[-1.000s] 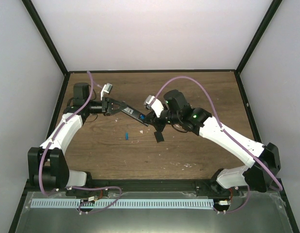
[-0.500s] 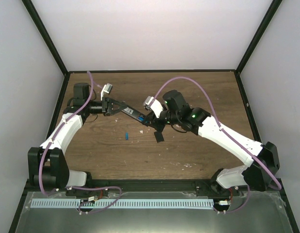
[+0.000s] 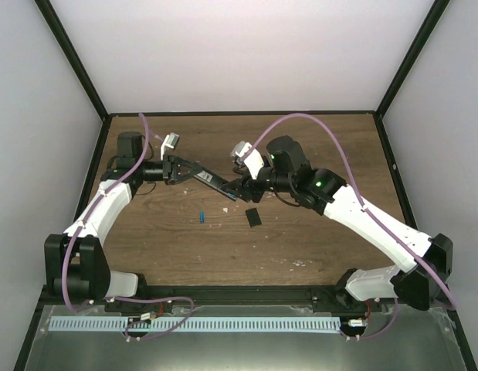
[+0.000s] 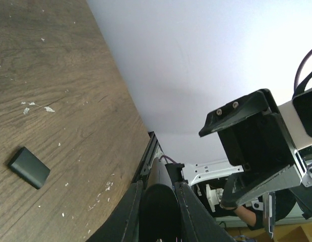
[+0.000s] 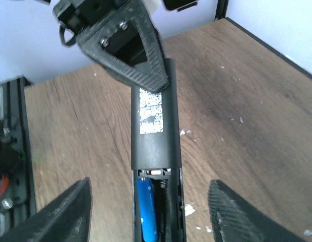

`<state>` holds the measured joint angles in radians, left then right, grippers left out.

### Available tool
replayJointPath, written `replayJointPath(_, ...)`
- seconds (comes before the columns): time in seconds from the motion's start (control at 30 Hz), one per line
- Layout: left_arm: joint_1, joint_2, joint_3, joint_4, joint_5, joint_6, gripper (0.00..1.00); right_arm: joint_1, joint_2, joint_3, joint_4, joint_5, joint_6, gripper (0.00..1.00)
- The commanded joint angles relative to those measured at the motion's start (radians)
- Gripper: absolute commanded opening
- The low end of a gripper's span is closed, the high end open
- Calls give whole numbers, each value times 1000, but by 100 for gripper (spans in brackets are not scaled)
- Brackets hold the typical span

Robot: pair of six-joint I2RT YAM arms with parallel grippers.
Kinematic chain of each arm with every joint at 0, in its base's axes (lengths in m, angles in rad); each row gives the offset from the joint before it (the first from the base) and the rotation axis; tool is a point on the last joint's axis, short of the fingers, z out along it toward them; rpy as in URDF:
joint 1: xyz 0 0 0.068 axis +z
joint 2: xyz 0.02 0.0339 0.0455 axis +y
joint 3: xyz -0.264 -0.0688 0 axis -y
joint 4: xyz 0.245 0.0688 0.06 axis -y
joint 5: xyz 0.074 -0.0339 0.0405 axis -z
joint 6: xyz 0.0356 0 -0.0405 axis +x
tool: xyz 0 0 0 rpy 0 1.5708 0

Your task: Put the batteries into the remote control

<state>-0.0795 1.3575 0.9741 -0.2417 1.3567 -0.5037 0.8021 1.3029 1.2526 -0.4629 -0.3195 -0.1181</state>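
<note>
- remote control (image 3: 215,182): slim black bar with a white label. Held off the table (image 3: 323,147), left of centre, toward the far edge. Slot end is uncovered.
- left gripper (image 3: 190,171) is clamped on the remote's label end.
- right gripper (image 3: 239,189) is released, fingers (image 5: 65,217) spread either side of the slot end, not touching it.
- Right wrist view only: blue seated battery (image 5: 145,207) in the slot, its lower end cut off by the frame.
- Top view only: loose battery (image 3: 201,216) lies on the table nearer the front edge. Black cover (image 3: 253,217) sits to its right, apart.
- Left wrist view: remote is seen end-on, mostly hidden by the fingers, slot out of sight.
</note>
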Motion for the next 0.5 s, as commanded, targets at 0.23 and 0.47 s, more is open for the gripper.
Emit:
replayJointPath(0.23,-5,-12,6,7,38,14,0,-116,128,154,-53,-131,168,71)
replayJointPath(0.47,-4,-26,-9,26,46,5,0,-213,213,261,-151,-403,280,73)
